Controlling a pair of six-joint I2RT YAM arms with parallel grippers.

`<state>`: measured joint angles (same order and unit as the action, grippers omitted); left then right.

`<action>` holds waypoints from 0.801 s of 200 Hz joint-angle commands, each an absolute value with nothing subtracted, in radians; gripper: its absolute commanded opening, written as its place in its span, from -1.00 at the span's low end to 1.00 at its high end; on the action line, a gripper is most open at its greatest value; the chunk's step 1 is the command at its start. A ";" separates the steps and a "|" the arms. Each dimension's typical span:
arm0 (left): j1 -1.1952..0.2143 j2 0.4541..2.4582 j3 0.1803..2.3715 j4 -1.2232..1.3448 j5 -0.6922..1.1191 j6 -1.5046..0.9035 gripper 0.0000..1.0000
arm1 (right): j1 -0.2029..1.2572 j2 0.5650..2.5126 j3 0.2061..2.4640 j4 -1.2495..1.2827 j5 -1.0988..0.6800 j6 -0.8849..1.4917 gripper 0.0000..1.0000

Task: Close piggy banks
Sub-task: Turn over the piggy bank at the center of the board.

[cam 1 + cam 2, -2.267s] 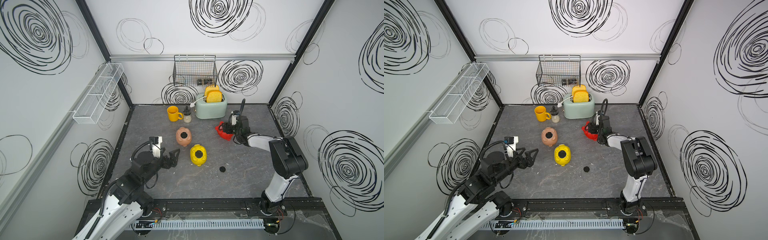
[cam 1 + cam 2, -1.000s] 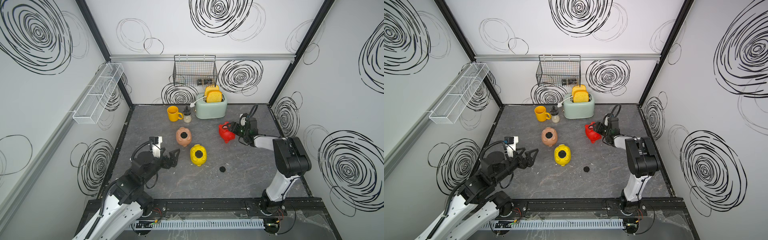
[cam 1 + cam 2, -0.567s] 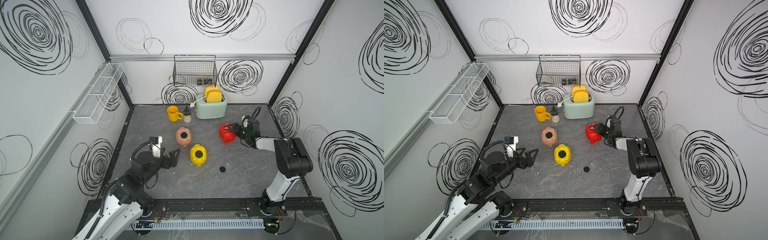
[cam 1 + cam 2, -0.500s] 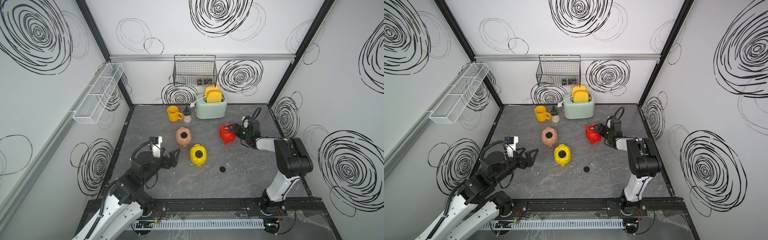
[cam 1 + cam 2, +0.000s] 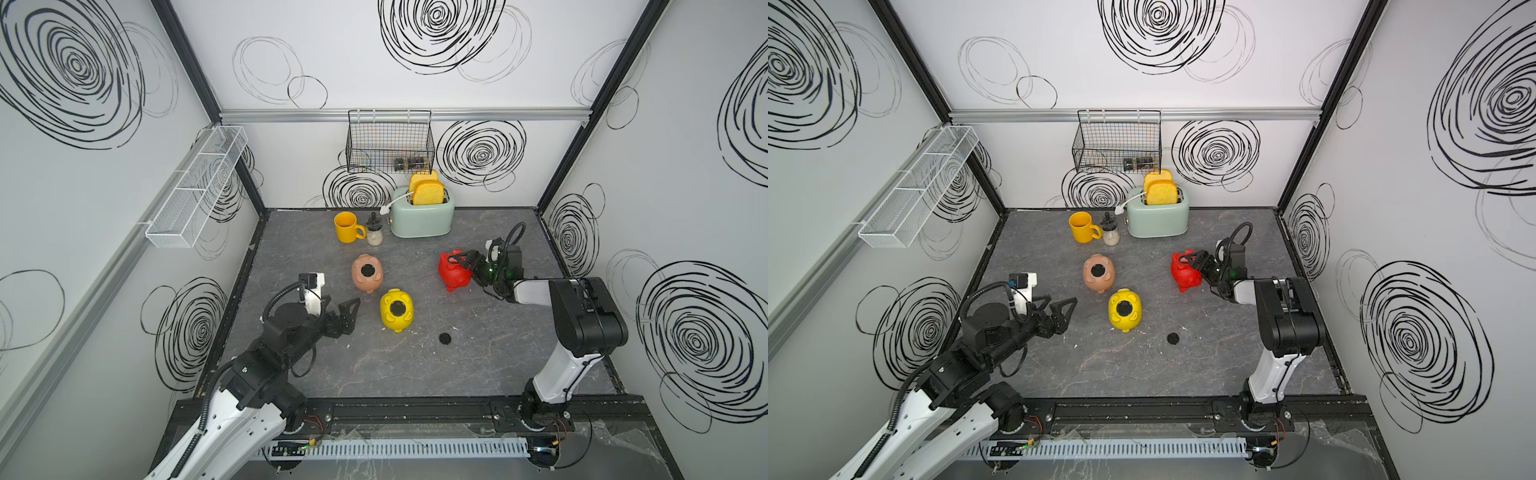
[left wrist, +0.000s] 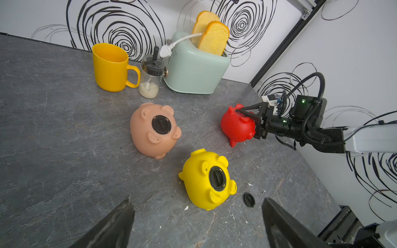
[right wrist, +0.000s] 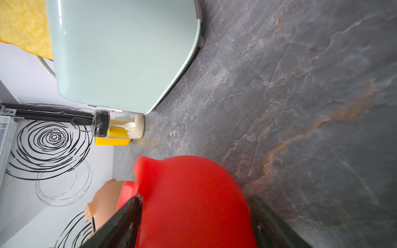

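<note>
Three piggy banks lie on the grey table. The pink one (image 5: 368, 274) and the yellow one (image 5: 397, 309) are belly up, each with a black plug in its round hole. The red one (image 5: 455, 274) rests on its side further right. My right gripper (image 5: 459, 268) straddles the red piggy bank (image 7: 193, 193) with open jaws: one finger (image 7: 129, 208) touches it and a thin gap shows at the other. A dark round opening shows under its upper finger (image 6: 247, 110). My left gripper (image 5: 352, 316) hovers open and empty to the left of the yellow piggy bank (image 6: 206, 178).
A loose black plug (image 5: 445, 338) lies on the table in front of the yellow pig. At the back stand a yellow mug (image 5: 347, 227), a small glass jar (image 5: 375, 232) and a mint toaster (image 5: 422, 216) with bread. A wire basket (image 5: 390, 141) hangs on the wall.
The right arm has swung a little to the right with the red pig and turned it onto its side. Its jaws have widened around the pig. The left arm has not moved.
</note>
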<state>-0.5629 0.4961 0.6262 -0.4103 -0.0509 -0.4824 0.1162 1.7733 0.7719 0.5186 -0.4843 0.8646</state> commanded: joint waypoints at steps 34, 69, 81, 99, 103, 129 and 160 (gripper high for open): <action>-0.567 0.479 0.617 -0.372 -0.063 -0.482 0.93 | 0.113 1.727 0.777 0.529 -0.549 0.926 0.66; -0.568 0.491 0.621 -0.378 -0.067 -0.482 0.91 | 0.092 1.709 0.779 0.470 -0.536 0.895 0.68; -0.569 0.480 0.618 -0.377 -0.076 -0.484 0.91 | 0.088 1.693 0.776 0.438 -0.523 0.868 0.69; -0.572 0.467 0.617 -0.376 -0.087 -0.485 0.91 | 0.078 1.659 0.779 0.370 -0.505 0.813 0.71; -0.572 0.467 0.618 -0.376 -0.090 -0.486 0.91 | 0.076 1.649 0.779 0.352 -0.497 0.799 0.71; -0.579 0.465 0.615 -0.377 -0.102 -0.485 0.91 | 0.073 1.576 0.771 0.252 -0.444 0.717 0.70; -0.595 0.476 0.617 -0.380 -0.118 -0.486 0.91 | 0.077 1.519 0.762 0.137 -0.403 0.623 0.66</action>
<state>-0.5797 0.4717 0.6258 -0.4103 -0.0860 -0.4828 0.0757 1.5623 0.7715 0.2695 -0.4519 0.7300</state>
